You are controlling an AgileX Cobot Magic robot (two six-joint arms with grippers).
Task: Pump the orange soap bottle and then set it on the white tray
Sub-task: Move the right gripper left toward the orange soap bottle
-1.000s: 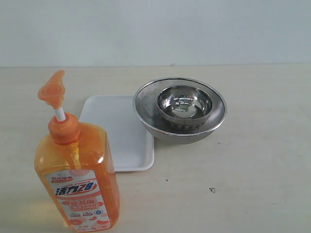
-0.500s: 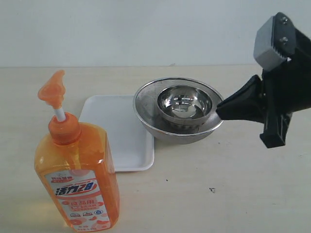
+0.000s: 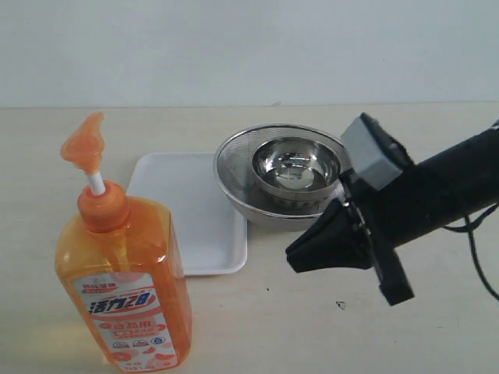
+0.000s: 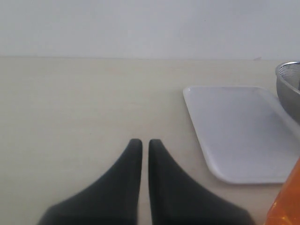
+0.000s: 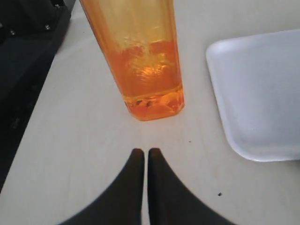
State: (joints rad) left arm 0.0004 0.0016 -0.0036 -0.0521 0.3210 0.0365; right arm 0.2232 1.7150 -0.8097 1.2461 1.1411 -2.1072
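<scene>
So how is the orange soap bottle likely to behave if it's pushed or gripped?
The orange soap bottle stands tall on a narrow base, so a push near the pump head would probably tip it. Its glossy plastic walls look smooth, possibly slippery. Liquid visible inside suggests some weight.

The right gripper (image 5: 142,152) had its two black fingers drawn almost together, only a thin slit between them, with nothing in their grasp; just ahead of the tips, apart from them, stood the orange soap bottle (image 5: 145,61), upright on the pale table (image 5: 79,154); only its lower body showed, translucent, the base glowing bright orange; the white tray (image 5: 262,93) lay flat beside the bottle, near but not touching, one rounded corner and its shallow raised rim in sight; on the bottle's other side black equipment (image 5: 28,61) edged the table; a tiny dark speck (image 5: 219,193) marked the surface near the tray.
</scene>
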